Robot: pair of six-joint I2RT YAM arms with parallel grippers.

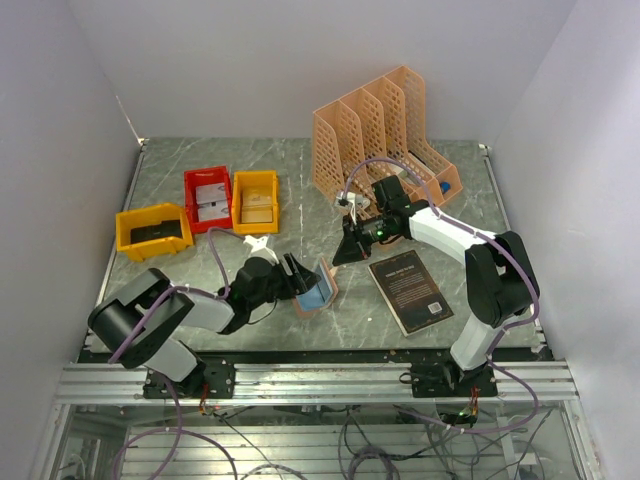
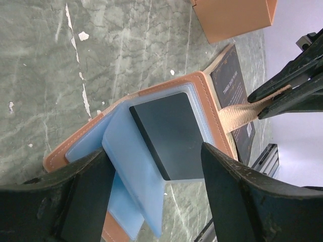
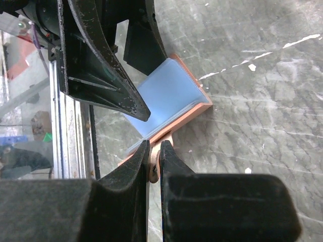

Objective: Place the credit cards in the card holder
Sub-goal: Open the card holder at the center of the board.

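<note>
The salmon-pink card holder (image 1: 320, 288) lies open on the table, its blue inner sleeves up. In the left wrist view the holder (image 2: 207, 101) has a dark card (image 2: 171, 133) sitting in a blue sleeve. My left gripper (image 2: 154, 164) is open, its fingers on either side of the raised blue sleeves; it is at the holder's left in the top view (image 1: 298, 273). My right gripper (image 3: 154, 150) is shut on the holder's tan strap (image 3: 162, 151), which also shows in the left wrist view (image 2: 242, 112). More pale cards (image 1: 211, 198) lie in the red bin and a tan one (image 1: 258, 202) in a yellow bin.
A black book (image 1: 410, 290) lies right of the holder. The peach lattice organizer (image 1: 385, 135) stands at the back right. The red bin (image 1: 207, 178) and two yellow bins (image 1: 153, 232) (image 1: 254, 181) sit at the back left. The table's near edge rail (image 1: 320, 380) is close.
</note>
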